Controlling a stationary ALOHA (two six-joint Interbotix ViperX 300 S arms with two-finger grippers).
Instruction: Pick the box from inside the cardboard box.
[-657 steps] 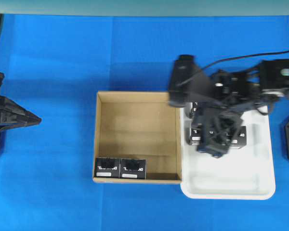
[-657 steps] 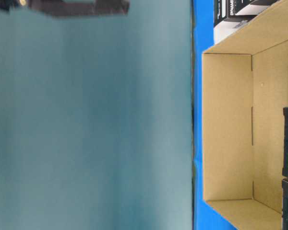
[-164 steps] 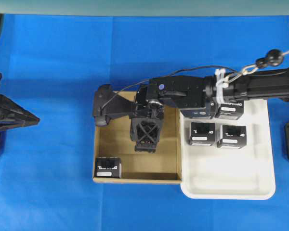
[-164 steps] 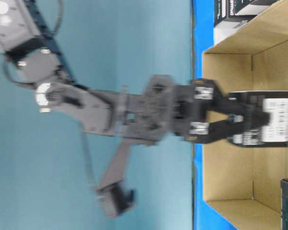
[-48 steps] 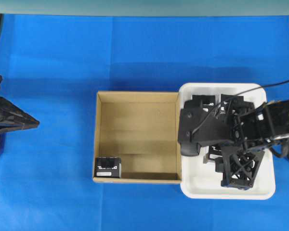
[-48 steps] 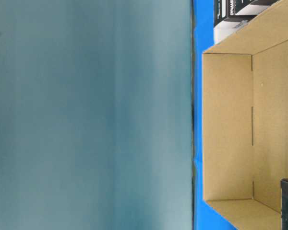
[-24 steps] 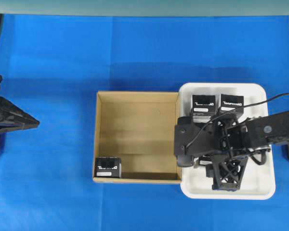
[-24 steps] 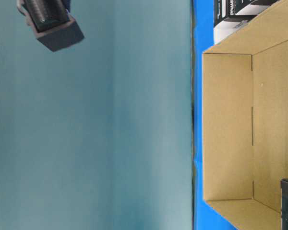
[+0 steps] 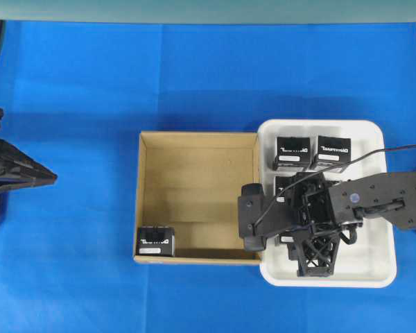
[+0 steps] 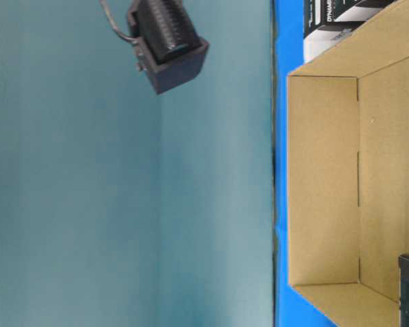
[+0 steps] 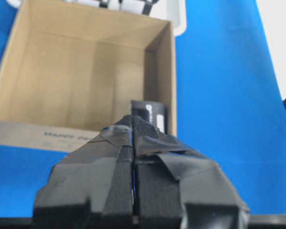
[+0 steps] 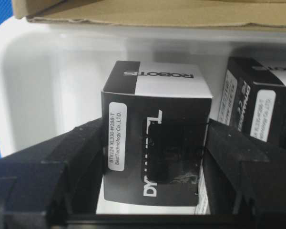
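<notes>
My right gripper (image 12: 152, 210) clamped black box (image 12: 155, 143) low over white tray (image 12: 43, 86); placing step; next: release. Left gripper (image 11: 133, 138) closed, empty.

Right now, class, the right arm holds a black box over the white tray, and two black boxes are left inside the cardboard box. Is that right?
Not quite. Only one black box is left in the cardboard box, in its near left corner, as the overhead view shows. The rest stands: the right gripper has its fingers on either side of a black box over the white tray.
</notes>
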